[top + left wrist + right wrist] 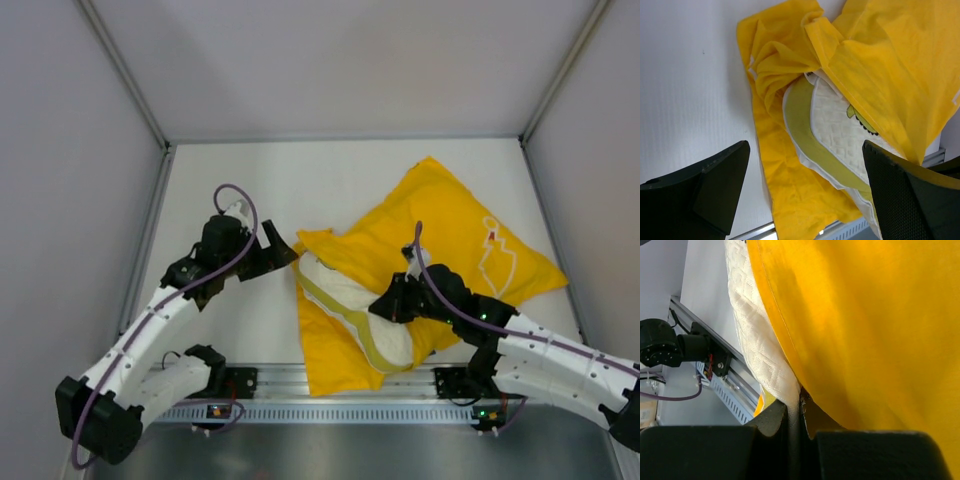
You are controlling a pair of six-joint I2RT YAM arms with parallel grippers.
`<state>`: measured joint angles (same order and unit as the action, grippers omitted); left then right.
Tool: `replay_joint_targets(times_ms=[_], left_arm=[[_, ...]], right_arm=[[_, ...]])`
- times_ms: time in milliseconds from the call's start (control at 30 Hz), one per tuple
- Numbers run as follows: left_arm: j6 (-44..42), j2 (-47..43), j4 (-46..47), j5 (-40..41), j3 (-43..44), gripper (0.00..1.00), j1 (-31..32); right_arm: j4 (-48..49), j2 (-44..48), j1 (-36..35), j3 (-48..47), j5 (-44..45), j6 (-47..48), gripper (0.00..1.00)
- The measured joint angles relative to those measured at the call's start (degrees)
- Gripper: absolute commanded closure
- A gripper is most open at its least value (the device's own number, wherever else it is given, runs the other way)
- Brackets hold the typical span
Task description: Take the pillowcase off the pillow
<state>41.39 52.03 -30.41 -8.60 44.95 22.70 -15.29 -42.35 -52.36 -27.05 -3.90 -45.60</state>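
**Partly bared — a limp case (450, 230) on a plump pillow (345, 295)**

The pillow lies near the front middle of the surface (250, 180). Its quilted cream face and greenish piping show out of the case's open mouth. The case spreads back and to the right, with a bunched fold at the mouth.

Both look light and soft. The case is thin cloth that will likely crumple and slide rather than push. It is best pinched at the mouth hem or a far corner and drawn away. The pillow is squashy and will probably drag along unless it is held at its piped edge.

The left arm reaches in from the left with its elbow bent. The left end effector (275, 250) is spread wide just beside the bunched fold and holds nothing. The right arm comes in low from the right — the right end effector (795, 415) is closed where pillow and case hem meet. Cloth sits at its tips, but which of the two it nips cannot be told.
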Motion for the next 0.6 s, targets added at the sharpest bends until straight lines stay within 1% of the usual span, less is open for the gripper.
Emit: replay_joint_targets(times_ms=[67, 233, 300, 400, 500, 600], left_arm=[[0.8, 1.6, 0.1, 0.0, 0.3, 0.03, 3.0], [3.9, 3.3, 1.6, 1.8, 0.3, 0.04, 16.9], [5.0, 2.6, 2.1, 2.4, 0.3, 0.05, 19.5], [6.8, -1.8, 3.0, 3.6, -1.2, 0.06, 20.7], [8.5, -7.3, 5.6, 3.5, -5.0, 0.06, 20.9], [10.1, -9.0, 8.0, 3.2, -8.3, 0.06, 21.9]], right_arm=[[0.4, -1.9, 0.0, -0.3, 0.2, 0.2, 1.00], [1.4, -11.4, 1.3, -5.1, 0.2, 2.0, 1.00], [2.9, -14.1, 2.5, -6.5, -0.3, 2.4, 1.00], [4.7, -18.2, 4.1, -8.7, -1.3, 2.6, 1.00], [6.3, -20.8, 4.5, -10.3, -2.0, 2.2, 1.00], [7.5, -21.8, 4.6, -11.0, -2.2, 1.2, 1.00]])
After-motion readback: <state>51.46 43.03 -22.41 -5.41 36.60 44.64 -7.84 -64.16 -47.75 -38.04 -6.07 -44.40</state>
